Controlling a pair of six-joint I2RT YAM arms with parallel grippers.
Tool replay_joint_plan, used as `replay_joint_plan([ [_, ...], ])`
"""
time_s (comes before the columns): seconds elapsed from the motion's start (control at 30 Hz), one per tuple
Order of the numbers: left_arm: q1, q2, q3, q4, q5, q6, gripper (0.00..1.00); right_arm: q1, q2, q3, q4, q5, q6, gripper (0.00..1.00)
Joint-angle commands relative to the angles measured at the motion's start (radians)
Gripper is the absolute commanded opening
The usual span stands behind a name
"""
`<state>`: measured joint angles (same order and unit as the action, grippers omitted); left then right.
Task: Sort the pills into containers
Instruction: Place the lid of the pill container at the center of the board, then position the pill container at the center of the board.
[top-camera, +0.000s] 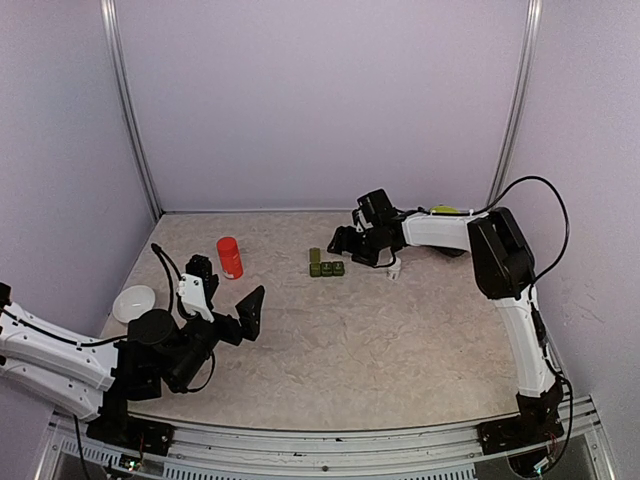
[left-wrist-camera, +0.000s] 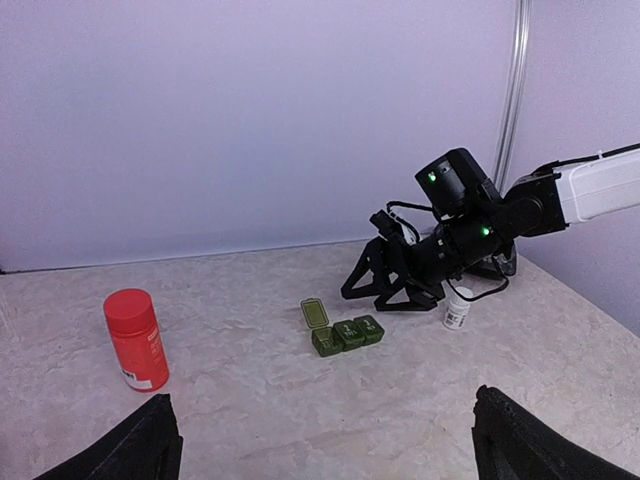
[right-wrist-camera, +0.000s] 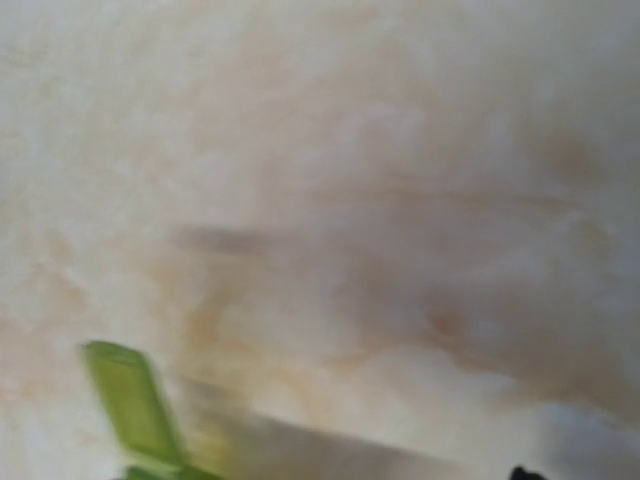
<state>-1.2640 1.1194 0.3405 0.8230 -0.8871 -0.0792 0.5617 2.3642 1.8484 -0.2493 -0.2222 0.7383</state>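
right wrist view blurring badly, only a green lid (right-wrist-camera: 125, 400) showing | containers (left-wrist-camera: 345, 333) sitting on the table (top-camera: 400, 340), end lid standing open | right gripper (left-wrist-camera: 382, 296) reaching low just behind them, jaws standing apart, empty | left gripper (left-wrist-camera: 325, 435) hovering well back, jaws gaping wide

The worktop (top-camera: 400, 350) carries one red bottle (top-camera: 230, 257), one small white bottle (left-wrist-camera: 458, 308) and one white bowl (top-camera: 134, 303). There is one dark green strip of containers (left-wrist-camera: 347, 333). It has three compartments: one lid (left-wrist-camera: 315, 312) stands up, two lids are down. One yellow-green thing (top-camera: 445, 209) is mostly hidden. There are two tools, the left tool (left-wrist-camera: 335, 450) and the right tool (left-wrist-camera: 388, 290).
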Motion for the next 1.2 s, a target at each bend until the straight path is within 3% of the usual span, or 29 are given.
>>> replay_joint_plan([
  [0.0, -0.005, 0.007, -0.006, 0.023, -0.024, -0.009, 0.99, 0.033, 0.044, 0.049, -0.126, 0.092, -0.070, 0.84],
  [0.2, -0.006, 0.011, -0.006, 0.014, -0.033, -0.016, 0.99, 0.068, 0.059, 0.070, -0.151, 0.121, -0.100, 0.91],
  [0.47, -0.005, 0.026, -0.002, 0.012, -0.049, -0.019, 0.99, 0.097, 0.084, 0.109, -0.189, 0.157, -0.123, 0.92],
  [0.83, -0.001, 0.047, -0.006, 0.016, -0.062, -0.035, 0.99, 0.106, 0.073, 0.069, -0.150, 0.139, -0.151, 0.77],
  [1.17, 0.003, 0.055, -0.018, 0.022, -0.068, -0.057, 0.99, 0.118, 0.090, 0.096, -0.180, 0.159, -0.176, 0.74],
])
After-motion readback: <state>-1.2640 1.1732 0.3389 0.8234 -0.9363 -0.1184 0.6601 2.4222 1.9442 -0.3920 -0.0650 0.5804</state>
